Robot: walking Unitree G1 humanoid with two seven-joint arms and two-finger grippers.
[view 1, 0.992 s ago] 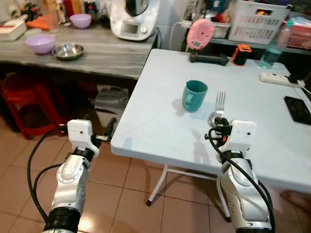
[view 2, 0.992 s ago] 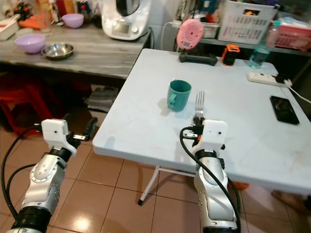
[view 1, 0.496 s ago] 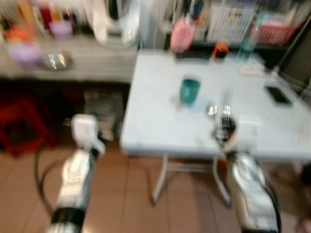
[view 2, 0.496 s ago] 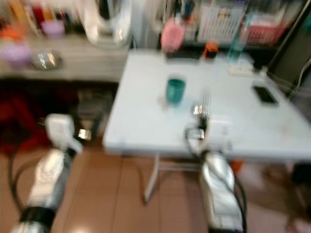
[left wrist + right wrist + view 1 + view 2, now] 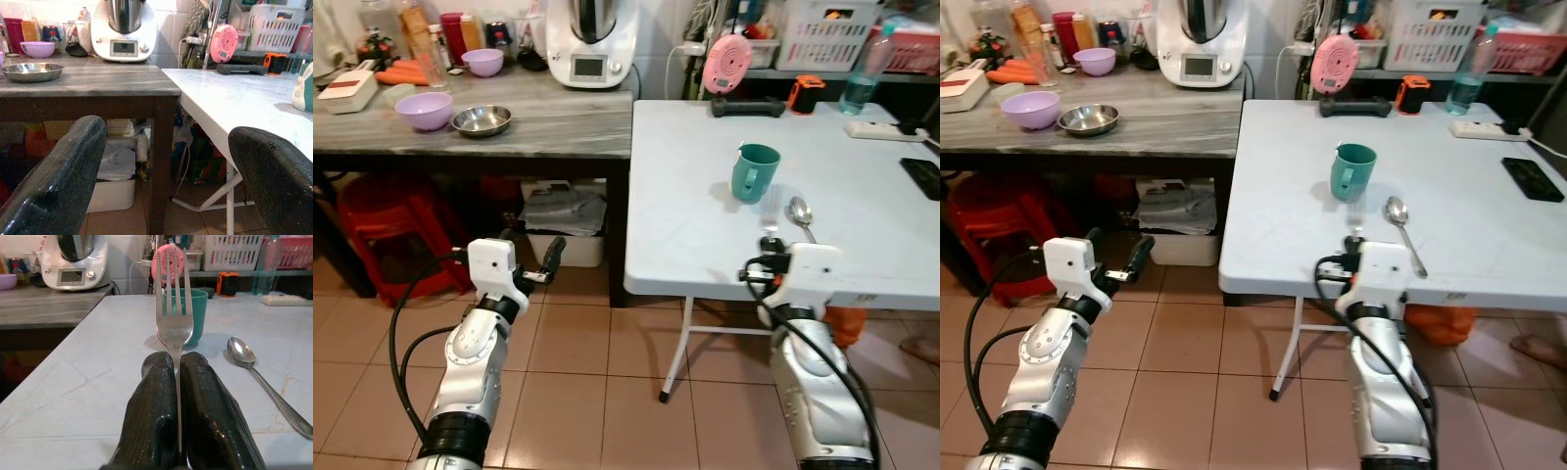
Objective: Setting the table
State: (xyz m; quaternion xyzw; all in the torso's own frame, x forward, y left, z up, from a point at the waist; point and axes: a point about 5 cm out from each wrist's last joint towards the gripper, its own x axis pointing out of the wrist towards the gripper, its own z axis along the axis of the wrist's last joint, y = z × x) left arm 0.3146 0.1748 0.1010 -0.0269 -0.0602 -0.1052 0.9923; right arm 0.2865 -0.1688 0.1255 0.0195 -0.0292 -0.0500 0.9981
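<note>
Fork tines point straight forward out of my right gripper, whose two black fingers are pressed tight against its handle, one on each side. I hold it at the near edge of the white folding table, with the prongs pointing toward the teal mug further in on the tabletop. A spoon lies flat on the table just beside the fork, on my right, bowl end toward the mug and handle running back toward the near edge. My left gripper hangs off the table over the tiled floor, its fingers spread wide with nothing between them, facing the dark wooden counter that butts against the table's left side. On that counter sit a steel bowl, a purple bowl and a white kitchen machine. At the table's far edge are a pink round device and a clear bottle
</note>
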